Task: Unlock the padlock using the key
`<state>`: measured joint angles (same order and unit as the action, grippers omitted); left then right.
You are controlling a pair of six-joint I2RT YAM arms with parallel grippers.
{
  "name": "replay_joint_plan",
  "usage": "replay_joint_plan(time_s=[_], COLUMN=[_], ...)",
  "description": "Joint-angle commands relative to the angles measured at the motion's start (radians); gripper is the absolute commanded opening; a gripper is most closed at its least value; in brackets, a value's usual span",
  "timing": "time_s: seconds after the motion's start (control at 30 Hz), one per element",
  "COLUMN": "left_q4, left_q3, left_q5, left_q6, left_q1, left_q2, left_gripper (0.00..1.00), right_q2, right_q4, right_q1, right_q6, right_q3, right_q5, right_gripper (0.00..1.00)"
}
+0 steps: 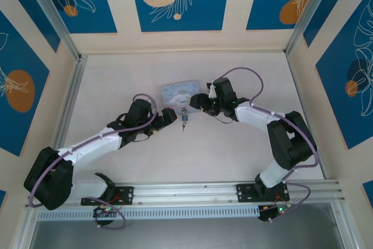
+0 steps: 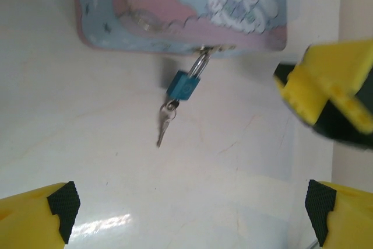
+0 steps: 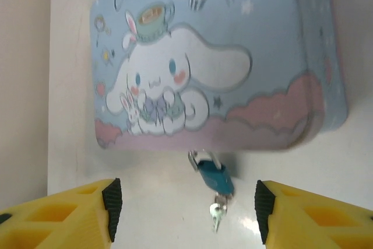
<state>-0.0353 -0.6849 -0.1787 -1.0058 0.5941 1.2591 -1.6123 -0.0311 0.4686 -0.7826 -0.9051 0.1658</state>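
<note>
1. Blue padlock hangs by its thin shackle from the clasp on the tin. Its body lies on the counter just in front of the tin's edge.
2. Key trails from the padlock's bottom end and points away from the tin. It may be seated in the keyhole or only hang from a small ring there; the wrist views are too soft to tell.
3. Left gripper is empty, its jaws wide apart. It sits low over the counter, with padlock and key ahead of it and roughly centred between its fingers.
4. Right gripper is also empty and spread. It faces the tin from the other side, with padlock and key between its pads in its wrist view.
5. Judging by this, the step in hand is the approach to a first grasp. The shackle looks closed, so nothing is unlocked yet.
6. To do it well:
   - One gripper should clamp the padlock body across its flat sides, so it cannot swing on the clasp.
   - The other should take the key by its head, not its blade, closing slowly because the key is so slight.
   - Twist about the key's own long axis.
   - Avoid pushing toward the tin, which could slide.
</note>
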Motion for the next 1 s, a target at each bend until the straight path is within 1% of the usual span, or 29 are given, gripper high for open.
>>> replay_joint_plan(time_s=[0.0, 0.13, 0.3, 0.4, 0.57, 0.7, 0.97], left_q4=[-0.04, -0.063, -0.098, -0.115, -0.109, -0.094, -0.087], left_q3=[-0.072, -0.143, -0.241, -0.276, -0.304, -0.317, -0.324], left_q5=[0.005, -0.019, -0.05, -0.057, -0.07, -0.083, -0.096], left_q6=[0.056, 0.091, 0.14, 0.165, 0.17, 0.167, 0.172], left_q1=[-0.038, -0.071, -0.113, -0.134, -0.16, -0.169, -0.178], left_q2=[0.029, 0.085, 0.173, 0.215, 0.277, 0.312, 0.332], left_gripper=[1.0, 1.0, 1.0, 1.0, 1.0, 1.0, 1.0], right_q2=[0.017, -0.023, -0.102, -0.143, -0.201, -0.234, -0.272], right_q4=[-0.053, -0.113, -0.11, -0.112, -0.112, -0.093, -0.117], right_q1=[0.013, 0.041, 0.093, 0.11, 0.136, 0.155, 0.156], right_q6=[0.024, 0.027, 0.073, 0.089, 0.12, 0.147, 0.151], right_q3=[0.086, 0.117, 0.072, 0.048, 0.011, -0.013, -0.03], right_q5=[0.04, 0.035, -0.016, -0.039, -0.067, -0.113, -0.198], right_gripper=[0.6, 0.57, 0.52, 0.51, 0.49, 0.48, 0.48])
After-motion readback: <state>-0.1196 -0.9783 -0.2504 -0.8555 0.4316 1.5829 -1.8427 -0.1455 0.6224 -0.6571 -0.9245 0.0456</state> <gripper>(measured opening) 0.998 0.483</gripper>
